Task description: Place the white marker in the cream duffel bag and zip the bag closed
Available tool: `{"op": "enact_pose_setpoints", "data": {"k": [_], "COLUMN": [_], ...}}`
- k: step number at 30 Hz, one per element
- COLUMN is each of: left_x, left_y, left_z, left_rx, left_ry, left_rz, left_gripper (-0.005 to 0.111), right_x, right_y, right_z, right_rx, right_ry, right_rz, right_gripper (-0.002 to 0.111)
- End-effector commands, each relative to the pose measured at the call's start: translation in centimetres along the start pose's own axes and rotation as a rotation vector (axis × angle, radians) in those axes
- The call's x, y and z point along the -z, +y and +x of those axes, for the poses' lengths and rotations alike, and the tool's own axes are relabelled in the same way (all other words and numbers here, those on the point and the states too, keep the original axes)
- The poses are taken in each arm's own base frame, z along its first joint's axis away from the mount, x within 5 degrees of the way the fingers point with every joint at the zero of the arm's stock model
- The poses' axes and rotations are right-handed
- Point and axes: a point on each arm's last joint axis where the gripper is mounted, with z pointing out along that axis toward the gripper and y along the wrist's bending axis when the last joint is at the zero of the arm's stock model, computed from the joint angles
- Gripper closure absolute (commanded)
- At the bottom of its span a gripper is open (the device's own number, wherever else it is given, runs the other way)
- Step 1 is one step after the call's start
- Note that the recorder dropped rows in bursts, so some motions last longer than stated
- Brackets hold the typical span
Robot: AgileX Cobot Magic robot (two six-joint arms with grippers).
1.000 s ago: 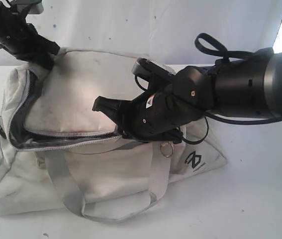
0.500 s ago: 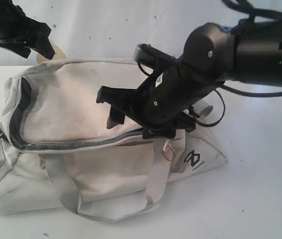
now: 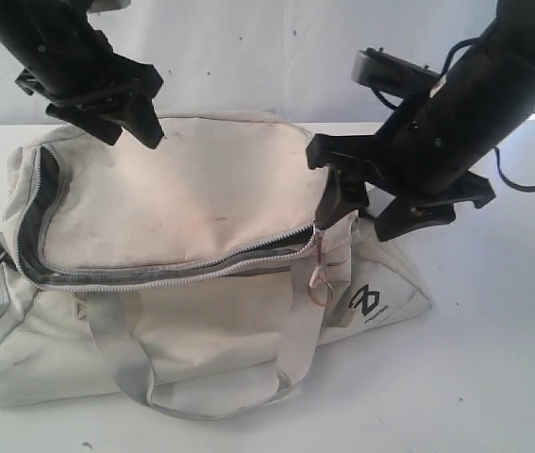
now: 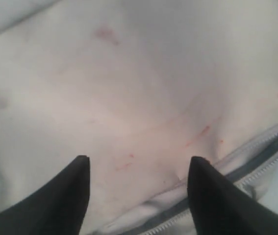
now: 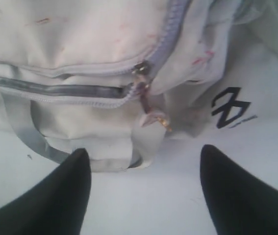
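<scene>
With the left gripper (image 3: 133,132) and right gripper (image 3: 357,226) both spread wide and empty over the cream duffel bag (image 3: 182,189), the white marker out of sight, you probably needed to confirm it lay inside before pinching the near-right zipper pull (image 5: 148,105) and drawing it left.

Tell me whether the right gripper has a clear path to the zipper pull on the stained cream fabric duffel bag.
Probably yes. The right gripper hangs open just above the zipper pull at the end of the cream fabric duffel bag, with nothing between them.
</scene>
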Motion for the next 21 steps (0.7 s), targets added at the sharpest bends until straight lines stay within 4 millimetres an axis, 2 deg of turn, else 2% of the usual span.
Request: {"op": "enact_pose_setpoints", "data": {"k": [1, 3, 6, 9, 10, 11, 15, 17, 21], "left_x": [0.2, 0.1, 1.0, 0.6, -0.1, -0.6, -4.0, -5.3, -6.9], "left_y": [-2.2, -3.1, -6.1, -9.0, -10.4, -11.1, -15.9, -17.1, -17.3], "left_z": [1.6, 2.2, 3.4, 4.8, 5.6, 6.0, 8.4, 9.5, 10.7], "left_rx": [0.034, 0.045, 0.023, -0.031, -0.053, -0.061, -0.110, -0.119, -0.086], "left_ry": [0.032, 0.022, -0.058, -0.099, -0.096, -0.094, -0.138, -0.167, -0.218], "left_rz": [0.036, 0.068, 0.163, 0.188, 0.201, 0.207, 0.268, 0.267, 0.252], "left_gripper": [0.045, 0.045, 0.047, 0.048, 0.048, 0.048, 0.048, 0.048, 0.048], "right_x": [1.3, 1.7, 2.4, 2.5, 2.4, 2.4, 2.2, 2.2, 2.2], "right_y": [-2.4, -3.3, -5.2, -6.6, -7.2, -7.3, -7.5, -7.6, -7.7], "right_z": [-0.7, -0.9, -1.5, -1.9, -2.0, -2.1, -2.3, -2.2, -2.2], "right_rx": [-0.019, -0.032, -0.047, -0.079, -0.079, -0.077, -0.035, 0.001, 0.009], "right_ry": [-0.020, -0.032, -0.065, -0.075, -0.074, -0.073, -0.099, -0.090, -0.086], "right_rz": [0.023, 0.023, 0.018, 0.031, 0.036, 0.035, 0.046, 0.061, 0.071], "right_gripper": [0.053, 0.055, 0.058, 0.058, 0.058, 0.058, 0.058, 0.058, 0.058]}}
